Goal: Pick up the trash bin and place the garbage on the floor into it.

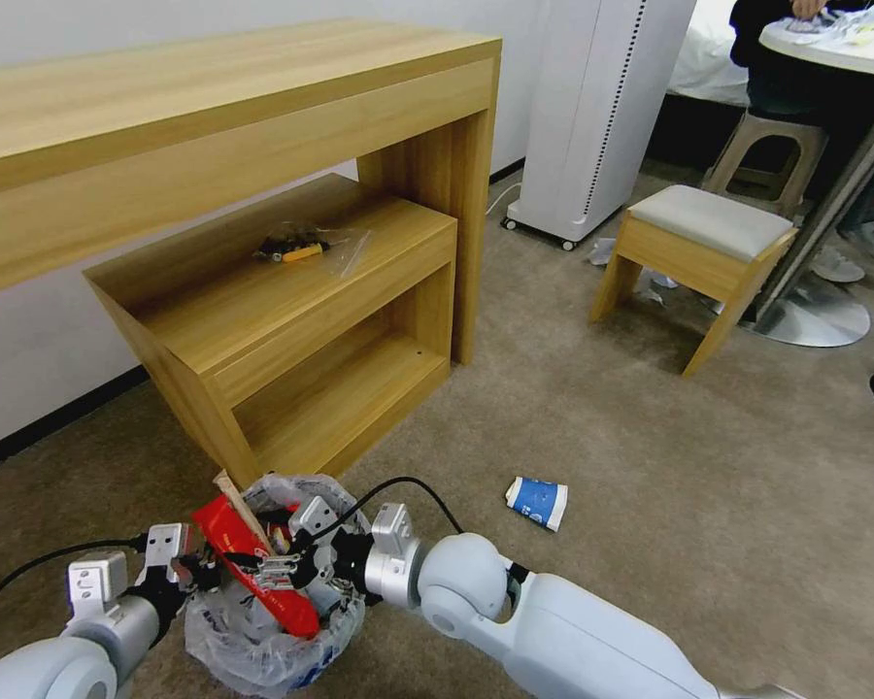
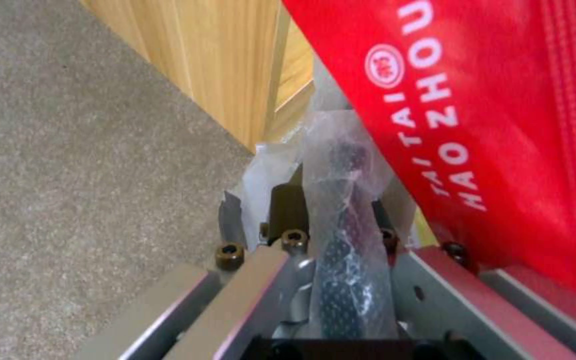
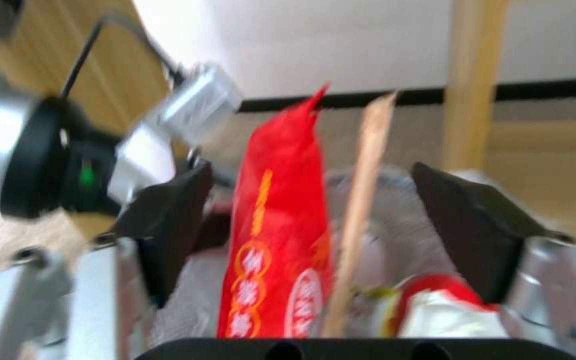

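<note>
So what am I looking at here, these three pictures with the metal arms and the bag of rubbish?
It is a wheeled robot with two arms. The wide picture comes from a camera on its head, looking down; the other two come from cameras on its wrists. The left claw is shut on the rim of the trash bin, a small bin lined with a plastic bag. The right claw hangs open over the bin. A red wrapper and a wooden stick stand up between its fingers, both in the bin. A blue-white cup lies on the floor to the robot's right, near a wooden desk and a stool.
</note>
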Available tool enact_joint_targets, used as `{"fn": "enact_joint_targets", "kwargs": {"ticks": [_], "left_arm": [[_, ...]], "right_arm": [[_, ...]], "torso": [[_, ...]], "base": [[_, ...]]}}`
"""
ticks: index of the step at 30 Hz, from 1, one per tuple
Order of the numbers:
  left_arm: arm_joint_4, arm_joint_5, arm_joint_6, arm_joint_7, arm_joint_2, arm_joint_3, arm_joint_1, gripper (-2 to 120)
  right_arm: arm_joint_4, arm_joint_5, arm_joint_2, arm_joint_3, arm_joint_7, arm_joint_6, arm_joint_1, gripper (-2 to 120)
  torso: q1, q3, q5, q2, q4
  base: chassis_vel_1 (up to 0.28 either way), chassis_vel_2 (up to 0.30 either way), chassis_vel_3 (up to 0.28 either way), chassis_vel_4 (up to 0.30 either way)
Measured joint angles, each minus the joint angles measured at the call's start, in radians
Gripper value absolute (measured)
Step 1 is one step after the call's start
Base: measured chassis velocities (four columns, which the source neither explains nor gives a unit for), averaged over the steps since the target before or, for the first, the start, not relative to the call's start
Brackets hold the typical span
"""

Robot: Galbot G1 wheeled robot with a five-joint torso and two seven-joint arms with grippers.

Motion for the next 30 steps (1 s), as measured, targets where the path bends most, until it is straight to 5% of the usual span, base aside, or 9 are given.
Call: {"fn": "enact_joint_targets", "kwargs": {"ticks": [3, 11, 17, 24, 30], "left_arm": [[0.008, 0.005, 0.000, 0.000, -0.003, -0.002, 0.000, 0], [0.012, 0.007, 0.000, 0.000, -0.006, -0.006, -0.002, 0], [0.013, 0.009, 0.000, 0.002, -0.008, -0.002, -0.008, 0], [0.014, 0.014, 0.000, 0.004, -0.014, 0.002, -0.010, 0], [0.017, 0.022, 0.000, 0.004, -0.019, 0.007, -0.016, 0]], "right_arm": [[0.046, 0.001, -0.044, 0.043, 0.020, -0.011, 0.000, 96], [0.110, -0.001, -0.195, 0.181, 0.052, -0.023, -0.040, 100], [0.118, -0.067, -0.295, 0.418, -0.026, -0.022, -0.198, 100], [0.031, -0.124, -0.330, 0.582, -0.095, 0.001, -0.299, 100], [-0.187, -0.247, -0.328, 0.662, -0.194, 0.067, -0.334, 100]], "torso": [[0.000, 0.000, 0.0001, 0.000, 0.0000], [0.000, 0.000, 0.0001, 0.000, 0.0001], [0.000, 0.000, 0.0003, 0.000, -0.0001], [0.000, 0.000, 0.0003, 0.000, -0.0001], [0.000, 0.000, 0.0002, 0.000, -0.0001]], "base": [[0.000, 0.000, 0.000, 0.000], [0.000, 0.000, 0.000, 0.000], [0.000, 0.000, 0.000, 0.000], [0.000, 0.000, 0.000, 0.000], [0.000, 0.000, 0.000, 0.000]]}}
